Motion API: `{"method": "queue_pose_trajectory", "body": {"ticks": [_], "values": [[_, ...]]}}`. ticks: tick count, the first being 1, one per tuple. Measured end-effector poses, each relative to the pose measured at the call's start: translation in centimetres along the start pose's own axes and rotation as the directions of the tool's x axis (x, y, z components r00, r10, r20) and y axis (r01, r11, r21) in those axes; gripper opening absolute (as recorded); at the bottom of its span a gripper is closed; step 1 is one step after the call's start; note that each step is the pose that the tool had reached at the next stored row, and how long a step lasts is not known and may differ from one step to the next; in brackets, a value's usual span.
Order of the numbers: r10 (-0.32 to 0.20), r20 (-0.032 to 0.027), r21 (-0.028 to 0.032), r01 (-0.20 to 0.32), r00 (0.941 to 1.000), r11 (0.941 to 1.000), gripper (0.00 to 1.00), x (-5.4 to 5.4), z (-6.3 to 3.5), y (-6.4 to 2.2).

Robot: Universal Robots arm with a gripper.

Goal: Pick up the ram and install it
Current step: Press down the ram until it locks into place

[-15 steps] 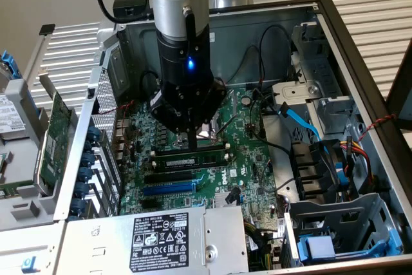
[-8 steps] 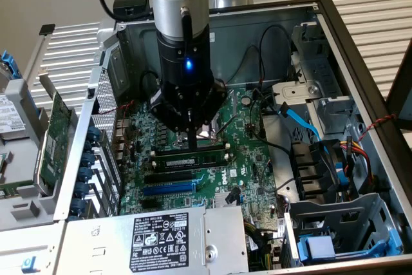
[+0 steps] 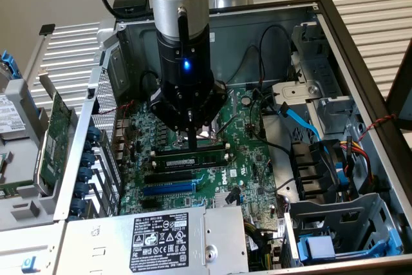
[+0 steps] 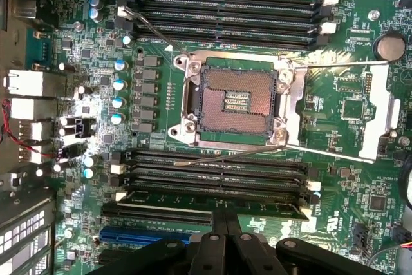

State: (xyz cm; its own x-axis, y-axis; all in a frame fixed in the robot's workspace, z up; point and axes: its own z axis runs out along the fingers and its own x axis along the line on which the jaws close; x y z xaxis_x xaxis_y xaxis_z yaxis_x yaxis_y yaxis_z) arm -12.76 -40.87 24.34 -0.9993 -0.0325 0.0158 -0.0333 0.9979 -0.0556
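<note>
The ram [image 3: 206,156], a narrow green stick with black chips, stands on edge in a memory slot of the green motherboard [image 3: 257,159], just in front of the open CPU socket [image 4: 235,98]. My gripper [image 3: 193,141] is shut, fingers pressed together, and its tips rest on the ram's top edge near the middle. In the wrist view the ram [image 4: 277,209] runs along the outermost of the black slots beside the socket, and the shut gripper [image 4: 225,223] covers its middle. Nothing is held between the fingers.
The open computer case's walls [image 3: 360,62] surround the board. A power supply [image 3: 161,236] lies at the front, drive cages and blue cables [image 3: 302,123] on the exterior view's right, and a green expansion card [image 3: 55,140] outside the case on the left. Several empty slots [image 4: 225,4] flank the socket.
</note>
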Motion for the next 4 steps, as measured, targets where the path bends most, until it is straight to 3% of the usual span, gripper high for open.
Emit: {"method": "queue_pose_trajectory", "body": {"ticks": [4], "values": [[0.0, 0.0, 0.0, 0.0, 1.0, 1.0, 0.11, 0.0, 0.0, 0.0]]}}
